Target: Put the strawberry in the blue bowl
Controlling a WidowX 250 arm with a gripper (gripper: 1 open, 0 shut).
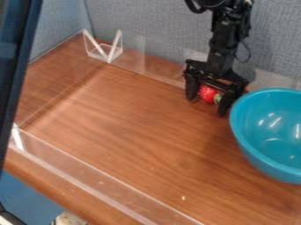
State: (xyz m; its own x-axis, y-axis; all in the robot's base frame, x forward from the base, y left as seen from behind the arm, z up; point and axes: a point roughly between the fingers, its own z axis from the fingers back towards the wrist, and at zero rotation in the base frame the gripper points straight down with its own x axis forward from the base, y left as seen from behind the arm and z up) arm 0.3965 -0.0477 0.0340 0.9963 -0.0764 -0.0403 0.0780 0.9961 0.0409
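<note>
Right now the blue bowl (273, 132) sits just to the lower right of my gripper (214, 89), close beside it, and the part of its inside that I can see holds nothing — only glossy teal with a few light reflections. Its right side is cut off by the edge of the view.

My gripper points straight down with its jaws spread wide, one dark finger on each side of the strawberry (212, 92). That small red strawberry rests on the table (129, 132) between my fingers, low in the gap. I cannot tell whether either finger touches it; the jaws are not closed on it, so I am not holding it. It lies outside the bowl, just up and to the left of the bowl's near rim.

Around me, a clear plastic barrier (70, 171) runs along the table's front edge, far to my lower left, and another clear panel (123, 53) stands along the back, to my left, with a small angled bracket at its far end. A grey-blue wall (153, 26) rises behind me. Between the strawberry and the bowl's rim there is only a narrow gap — one of my dark fingers stands in it.
</note>
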